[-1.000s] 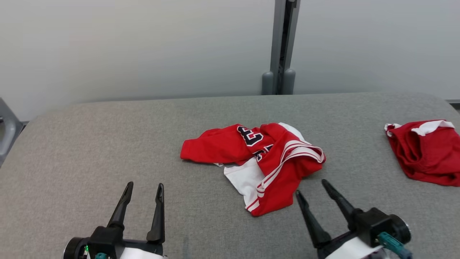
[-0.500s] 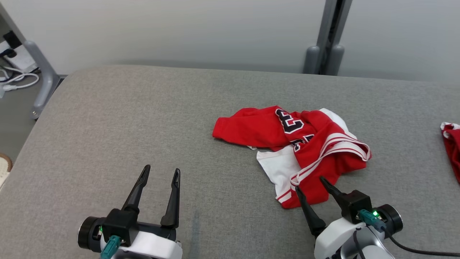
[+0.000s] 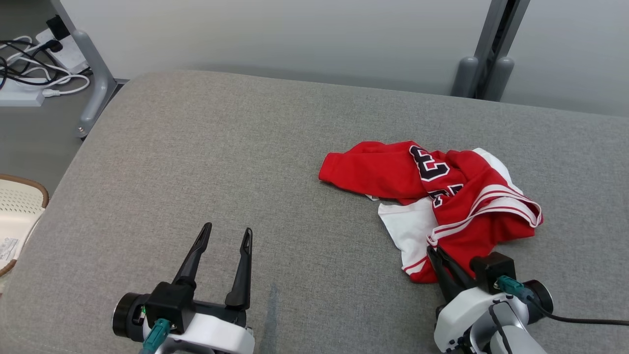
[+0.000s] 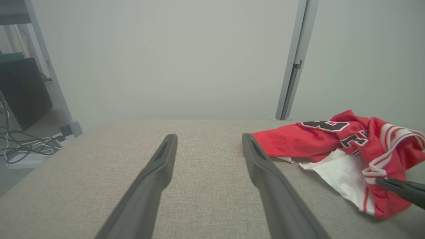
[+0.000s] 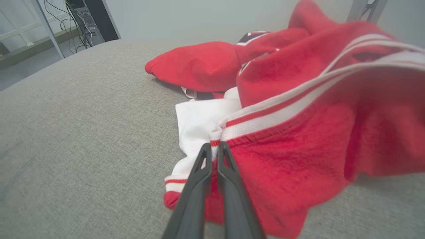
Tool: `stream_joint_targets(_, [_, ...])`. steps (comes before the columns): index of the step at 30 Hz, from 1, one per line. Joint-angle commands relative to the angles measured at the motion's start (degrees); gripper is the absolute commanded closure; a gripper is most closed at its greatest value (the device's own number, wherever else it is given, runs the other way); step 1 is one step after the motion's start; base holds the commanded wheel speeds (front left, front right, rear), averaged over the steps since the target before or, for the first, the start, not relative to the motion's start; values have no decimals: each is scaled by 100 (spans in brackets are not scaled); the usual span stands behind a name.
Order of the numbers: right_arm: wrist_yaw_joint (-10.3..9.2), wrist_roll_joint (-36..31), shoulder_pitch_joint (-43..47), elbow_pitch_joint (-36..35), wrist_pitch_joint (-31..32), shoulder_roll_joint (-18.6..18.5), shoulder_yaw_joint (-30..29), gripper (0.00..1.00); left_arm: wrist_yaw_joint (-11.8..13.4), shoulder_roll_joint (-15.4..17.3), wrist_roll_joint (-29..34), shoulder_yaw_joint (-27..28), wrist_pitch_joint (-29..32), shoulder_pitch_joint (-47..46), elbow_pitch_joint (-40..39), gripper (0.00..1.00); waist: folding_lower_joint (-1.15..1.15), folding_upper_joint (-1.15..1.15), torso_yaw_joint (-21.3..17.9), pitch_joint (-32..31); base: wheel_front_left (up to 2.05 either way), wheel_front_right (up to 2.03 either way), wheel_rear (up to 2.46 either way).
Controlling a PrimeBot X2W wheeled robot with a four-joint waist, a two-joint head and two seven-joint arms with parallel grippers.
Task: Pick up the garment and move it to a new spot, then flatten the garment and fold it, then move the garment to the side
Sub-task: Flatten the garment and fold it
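Observation:
The garment [image 3: 442, 196] is a crumpled red jersey with white panels, striped trim and dark numbers, lying right of centre on the grey table [image 3: 221, 162]. My right gripper [image 3: 435, 251] is shut on the garment's near striped edge; in the right wrist view the right gripper [image 5: 214, 146] has its fingers pinched together on the red cloth [image 5: 285, 156] beside the white panel. My left gripper [image 3: 226, 235] stands open over bare table at the lower left, well apart from the garment [image 4: 345, 139], with nothing between its fingers [image 4: 262, 166].
Past the table's left edge are a metal leg [image 3: 93, 83], cables and a power strip [image 3: 24, 83] on the floor, and a pale basket [image 3: 14, 216]. A grey post [image 3: 486, 54] stands behind the table against the wall.
The camera has swung left, taking a second red cloth at the right out of view. My right gripper moved forward onto the garment's near edge and closed. The left gripper stayed open.

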Motion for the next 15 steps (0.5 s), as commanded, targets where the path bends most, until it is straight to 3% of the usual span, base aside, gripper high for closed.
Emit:
stream_joint_targets(1, [-1, 85, -100, 23, -111, -31, 6, 100, 37, 14, -40, 3, -21, -93, 1, 0, 0, 0, -8, -31, 0, 0, 0])
stream_joint_targets(9, [0, 489, -605, -408, -171, -29, 849, 100, 92, 15, -91, -34, -21, -36, 13, 0, 0, 0, -97, -245, 0, 0, 0])
stream_joint_targets(11, [0, 534, -1135, -686, -106, -20, 1392, 100, 102, 15, -91, -36, -21, 22, 23, 0, 0, 0, -141, -345, 0, 0, 0])
stream_joint_targets(15, [0, 742, -1807, -917, -134, -31, 1880, 100, 109, 14, -64, -50, -21, 81, 37, 0, 0, 0, -178, -456, 0, 0, 0])
